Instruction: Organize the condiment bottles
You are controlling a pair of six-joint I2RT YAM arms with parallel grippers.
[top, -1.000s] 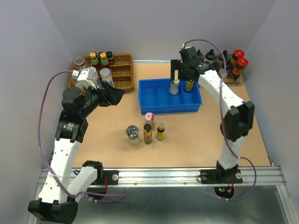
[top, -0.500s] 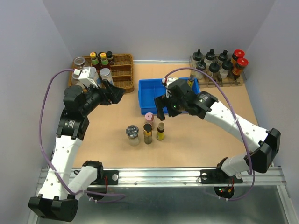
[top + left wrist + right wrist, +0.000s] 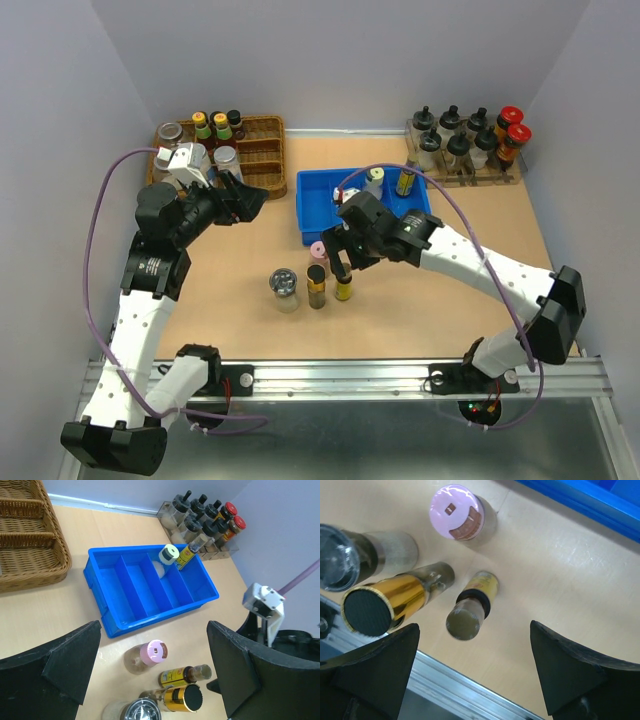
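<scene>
Now: right tool [image 3: 474, 630] spread above slim yellow dark-capped bottle [image 3: 472, 605], likely the next pick. It stands on tabletop [image 3: 400, 320] beside pink-lidded jar [image 3: 457, 512], short of blue plastic divided tray [image 3: 117, 595]. Left tool [image 3: 152, 630] spread, empty.

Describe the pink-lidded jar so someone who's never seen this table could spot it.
Start at the blue divided bin. Just outside its near left corner stands a group of four small bottles, and the pink-lidded jar is the one closest to the bin. Only it has a pink lid.
</scene>
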